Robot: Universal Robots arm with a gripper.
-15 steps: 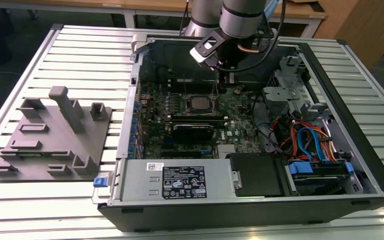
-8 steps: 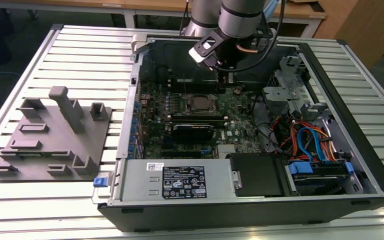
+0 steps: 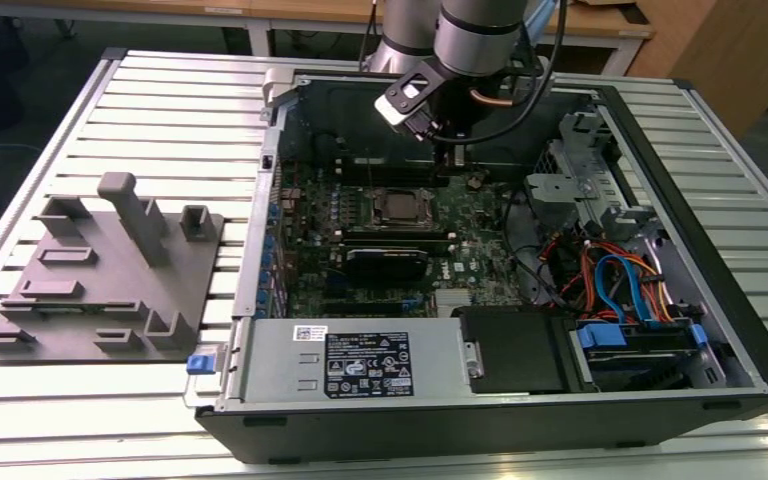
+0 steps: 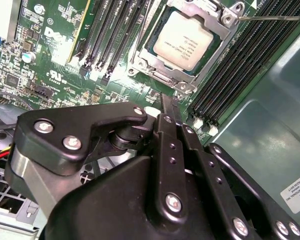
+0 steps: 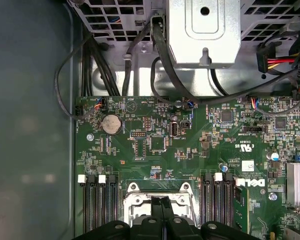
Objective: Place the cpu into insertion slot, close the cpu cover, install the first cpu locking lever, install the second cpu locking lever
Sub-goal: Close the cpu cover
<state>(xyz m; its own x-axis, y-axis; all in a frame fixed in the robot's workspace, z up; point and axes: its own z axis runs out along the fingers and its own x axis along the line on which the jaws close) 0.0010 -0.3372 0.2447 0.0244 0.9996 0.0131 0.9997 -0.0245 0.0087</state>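
Observation:
In the second wrist view the cpu (image 4: 186, 42), a silver-grey square, lies in the insertion slot (image 4: 140, 62) on the green board. The cpu cover (image 4: 162, 80), a silvery frame, lies flat around it. One thin locking lever (image 4: 275, 17) reaches out from a socket corner over the memory slots; whether it is latched I cannot tell. My gripper (image 4: 167, 102) is shut on nothing, its black fingers pressed together just beside the socket. The exterior view shows the gripper (image 3: 448, 150) hanging above the board, just behind the socket (image 3: 395, 205). In the first wrist view the fingertips (image 5: 160, 201) overlap the socket frame (image 5: 135, 200).
Long black memory slots (image 4: 115, 35) flank the socket on both sides. The open computer case (image 3: 704, 300) holds a drive cage, cable bundles (image 3: 618, 280) and a power supply (image 3: 344, 365). A grey fixture block (image 3: 104, 270) stands on the slatted table at the exterior view's left.

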